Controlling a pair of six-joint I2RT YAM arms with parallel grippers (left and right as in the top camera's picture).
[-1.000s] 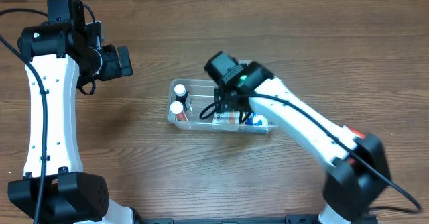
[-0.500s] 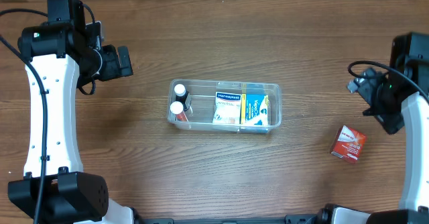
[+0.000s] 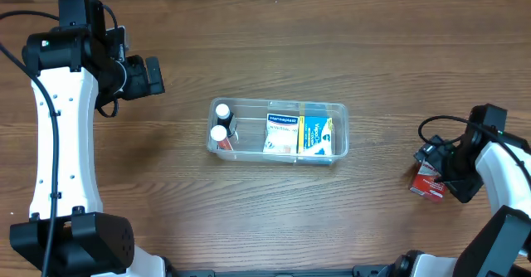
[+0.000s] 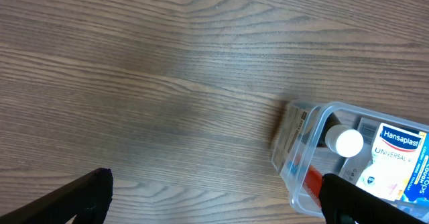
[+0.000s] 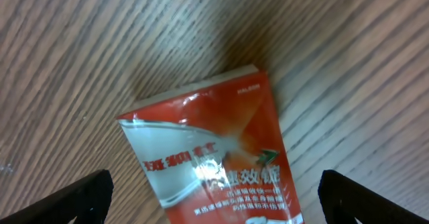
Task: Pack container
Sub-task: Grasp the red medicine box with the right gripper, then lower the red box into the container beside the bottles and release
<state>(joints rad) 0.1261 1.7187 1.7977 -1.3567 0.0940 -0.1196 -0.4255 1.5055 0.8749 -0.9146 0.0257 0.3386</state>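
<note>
The clear container (image 3: pixel 249 103) sits mid-table. It holds two white-capped bottles (image 3: pixel 221 121), a Hansaplast box (image 3: pixel 283 133) and a yellow-and-blue box (image 3: pixel 314 134). A red box (image 3: pixel 425 186) lies flat on the wood at the right. My right gripper (image 3: pixel 437 171) is open just above it; in the right wrist view its fingers (image 5: pixel 218 204) straddle the red box (image 5: pixel 214 150) without touching. My left gripper (image 3: pixel 151 76) is open and empty, up and left of the container. The left wrist view shows its fingers (image 4: pixel 214 204) over bare wood, with the container's end (image 4: pixel 295 157) at the right.
The wooden table (image 3: pixel 274 45) carries nothing else. Both arm bases stand at the near edge, and the right arm's cable (image 3: pixel 431 128) loops beside the red box.
My right arm left the container, swung out to the far right, then came down over the red box. The left arm has not moved.
</note>
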